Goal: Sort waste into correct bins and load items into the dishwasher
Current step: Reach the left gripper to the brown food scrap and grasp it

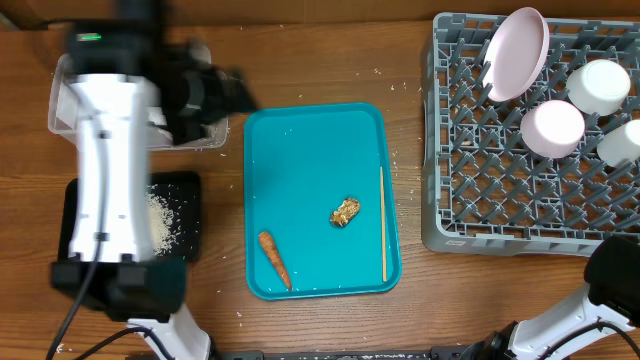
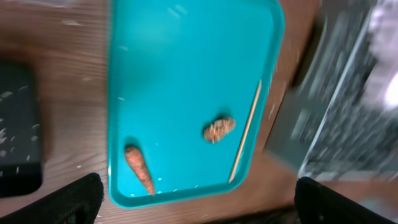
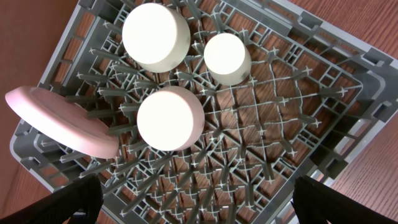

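A teal tray (image 1: pixel 315 150) holds a carrot (image 1: pixel 273 258), a brown crumpled lump (image 1: pixel 346 211) and a thin wooden stick (image 1: pixel 382 222). The left wrist view shows the tray (image 2: pixel 186 62), carrot (image 2: pixel 139 168), lump (image 2: pixel 218 129) and stick (image 2: pixel 246 132). My left gripper (image 2: pixel 199 202) is open and empty, high near the tray's back left corner. The grey dish rack (image 1: pixel 480 200) holds a pink plate (image 1: pixel 520 52), a pink cup (image 1: pixel 553 128) and two white cups (image 1: pixel 600 85). My right gripper (image 3: pixel 193 202) is open and empty above the rack (image 3: pixel 298 124).
A black bin (image 1: pixel 180 215) with white crumbs sits left of the tray. A clear bin (image 1: pixel 215 135) lies under the left arm at the back left. The right arm (image 1: pixel 615 275) is at the front right corner. Crumbs are scattered on the wooden table.
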Controlling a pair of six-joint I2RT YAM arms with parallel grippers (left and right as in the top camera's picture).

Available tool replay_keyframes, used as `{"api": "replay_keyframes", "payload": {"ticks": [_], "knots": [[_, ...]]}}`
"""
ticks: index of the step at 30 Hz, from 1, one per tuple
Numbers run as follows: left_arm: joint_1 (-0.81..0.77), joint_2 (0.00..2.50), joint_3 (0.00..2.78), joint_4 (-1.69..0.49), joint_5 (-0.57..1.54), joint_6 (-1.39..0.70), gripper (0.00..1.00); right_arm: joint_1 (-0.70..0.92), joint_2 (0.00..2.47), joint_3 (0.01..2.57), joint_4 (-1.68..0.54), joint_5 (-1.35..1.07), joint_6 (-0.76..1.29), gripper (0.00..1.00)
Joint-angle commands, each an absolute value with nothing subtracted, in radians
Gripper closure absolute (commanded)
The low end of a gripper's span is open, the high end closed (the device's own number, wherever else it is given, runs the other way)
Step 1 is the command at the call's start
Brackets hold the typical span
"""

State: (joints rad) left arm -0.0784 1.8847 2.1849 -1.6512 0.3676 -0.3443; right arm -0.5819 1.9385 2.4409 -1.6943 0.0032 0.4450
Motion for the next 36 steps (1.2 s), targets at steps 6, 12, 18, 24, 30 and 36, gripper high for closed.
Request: {"api": "replay_keyframes", "payload": {"ticks": [6, 12, 18, 24, 30, 36], "knots": [[-0.57, 1.893, 2.022, -1.543, -0.177, -0.284, 0.0, -0.582, 1.929, 2.447, -1.692, -0.002, 0.449, 0.0], [-0.683, 1.893, 1.766, -1.292, -0.154, -0.179, 0.0, -0.582, 1.929, 2.447, -1.692, -0.002, 0.449, 0.0], [-0.681, 1.893, 1.567, -1.123, 0.023, 0.107, 0.06, -0.582, 1.929, 2.447, -1.692, -0.002, 0.449, 0.0], [-0.681, 1.893, 1.426, -0.912, 0.016, 0.111, 0.0, -0.582, 1.929, 2.447, -1.692, -0.002, 0.449, 0.0], [-0.681, 1.903, 1.407, -0.907, 0.003, 0.084, 0.0, -0.582, 1.929, 2.447, -1.692, -0.002, 0.449, 0.0], [-0.682, 1.975, 1.407, -0.906, -0.01, 0.08, 0.0, -0.582, 1.929, 2.447, -1.692, -0.002, 0.449, 0.0]]}}
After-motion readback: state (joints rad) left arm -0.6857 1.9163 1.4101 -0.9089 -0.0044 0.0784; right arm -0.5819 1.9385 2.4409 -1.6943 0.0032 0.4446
